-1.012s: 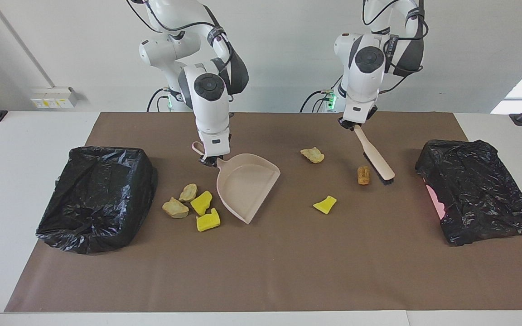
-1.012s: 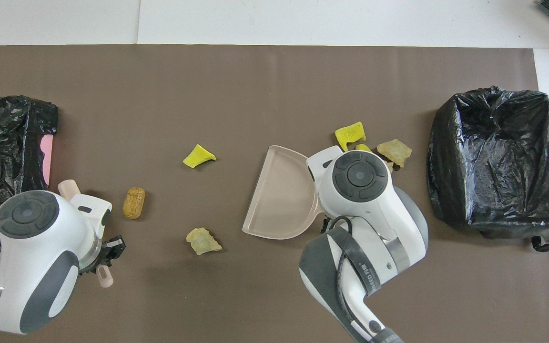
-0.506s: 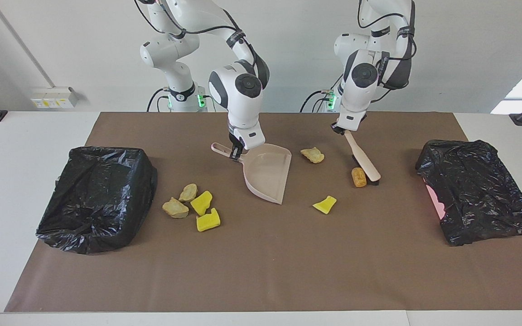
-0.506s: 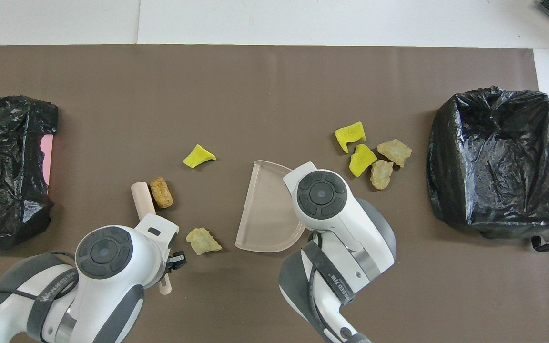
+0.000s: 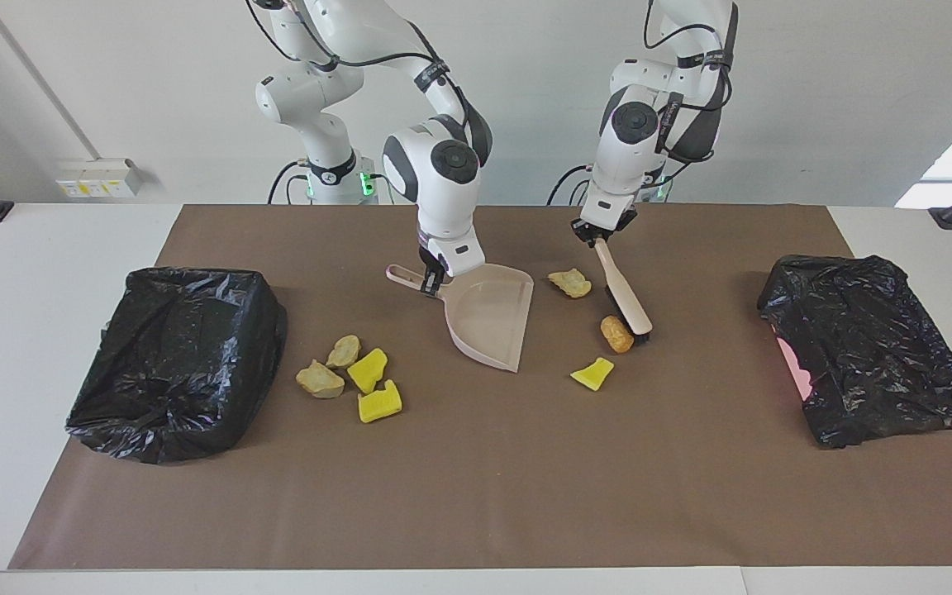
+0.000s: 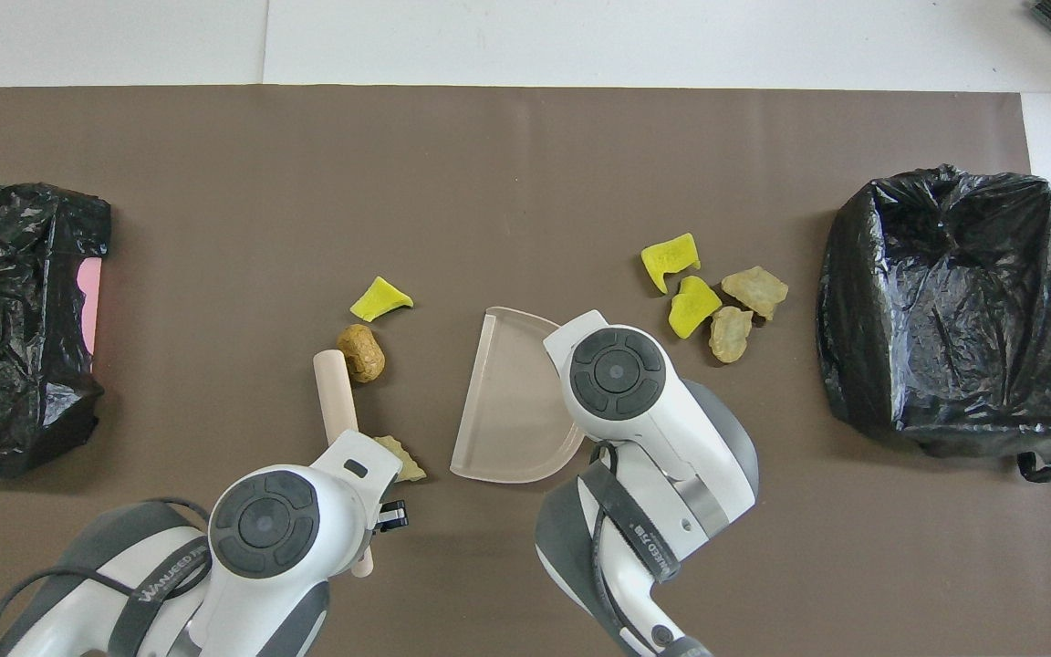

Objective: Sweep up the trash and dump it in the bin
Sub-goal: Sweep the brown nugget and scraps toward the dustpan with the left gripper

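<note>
The trash (image 5: 616, 333) that matters at this moment is the orange-brown chunk lying on the brown mat just at the head of the brush (image 5: 626, 301), with a yellow wedge (image 5: 592, 373) a little farther from the robots and a tan lump (image 5: 569, 283) nearer to them, beside the brush handle. All three lie between the brush and the dustpan (image 5: 488, 324), whose open mouth faces them toward the left arm's end of the tabletop, so a push along the mat toward the right arm's end would carry them in. The brush's long axis runs away from the robots and slightly toward the left arm's end, bristles down on the mat, roughly parallel to the pan's lip. The left pincer (image 5: 596, 235) is clamped tight on the top of the brush handle, its arm leaning in from its base with the wrist tilted so the brush slants down and outward. The right pincer (image 5: 431, 283) is closed on the dustpan handle, forearm nearly upright, and the pan's lip looks set down on the mat. Four more pieces (image 5: 349, 377) sit in a cluster near the black-lined bin (image 5: 178, 359) at the right arm's end; a second lined bin (image 5: 868, 347) stands at the left arm's end.
</note>
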You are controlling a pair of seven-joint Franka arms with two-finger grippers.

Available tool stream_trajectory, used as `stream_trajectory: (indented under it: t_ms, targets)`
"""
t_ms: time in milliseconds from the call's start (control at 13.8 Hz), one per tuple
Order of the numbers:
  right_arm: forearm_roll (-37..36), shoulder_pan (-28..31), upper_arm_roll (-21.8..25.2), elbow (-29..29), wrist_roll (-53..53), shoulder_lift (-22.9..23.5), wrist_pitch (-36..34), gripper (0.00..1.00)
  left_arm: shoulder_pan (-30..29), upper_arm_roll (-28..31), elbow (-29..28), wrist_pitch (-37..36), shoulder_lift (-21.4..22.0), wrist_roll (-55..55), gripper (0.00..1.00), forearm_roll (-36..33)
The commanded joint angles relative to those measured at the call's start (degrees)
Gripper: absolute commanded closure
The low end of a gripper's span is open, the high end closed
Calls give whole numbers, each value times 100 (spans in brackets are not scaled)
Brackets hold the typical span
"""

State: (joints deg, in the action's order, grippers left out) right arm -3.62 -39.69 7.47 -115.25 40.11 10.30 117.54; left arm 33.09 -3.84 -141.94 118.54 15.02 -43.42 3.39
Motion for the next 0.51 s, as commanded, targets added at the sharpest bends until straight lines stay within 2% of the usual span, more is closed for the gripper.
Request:
stream_trajectory:
  t_ms: [0,217,361,434]
  targets:
    - [-103,-4,0,-85,-91,-10,199,100,206,50,254,-285,-87,-479,100,39]
    - [-103,-4,0,-85,-100,-2,200,100,374,32,202,-437,9,-2262,100,39]
    - [-103,-4,0,-85,-100,-2,200,100,444,23,176,-411,27,-2836,100,91]
    - [-103,-4,0,-85,-100,-2,200,100,496,23,123,-402,62,-2951,100,431]
